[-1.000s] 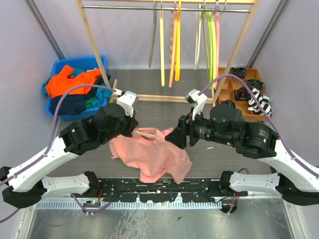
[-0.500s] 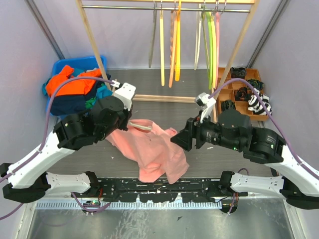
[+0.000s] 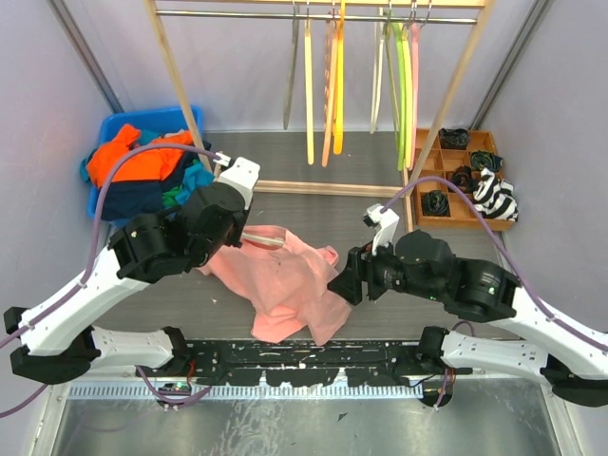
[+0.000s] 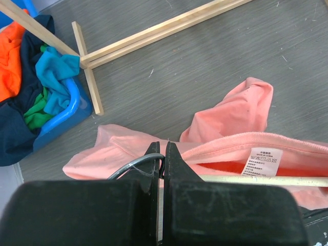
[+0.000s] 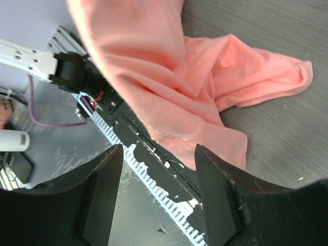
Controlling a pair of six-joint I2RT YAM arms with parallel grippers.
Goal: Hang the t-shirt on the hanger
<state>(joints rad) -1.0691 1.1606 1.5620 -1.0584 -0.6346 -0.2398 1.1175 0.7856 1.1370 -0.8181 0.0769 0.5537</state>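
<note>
Left gripper (image 4: 163, 154) pinched tight on the wire hook of the hanger (image 4: 256, 179), whose bar sits inside the collar of the t-shirt (image 3: 285, 285), which sags onto the table (image 3: 399, 199) between the arms; right gripper (image 5: 159, 154) has jaws apart and empty beside the cloth, so I'd grab the loose shoulder and pull it over the hanger end, hook level.

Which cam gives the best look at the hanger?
Left wrist: the hanger shows its cream bar at the t-shirt collar and its wire hook pinched in the shut jaws of the left gripper. Top external shows only a short pale piece. Right wrist: none.
</note>
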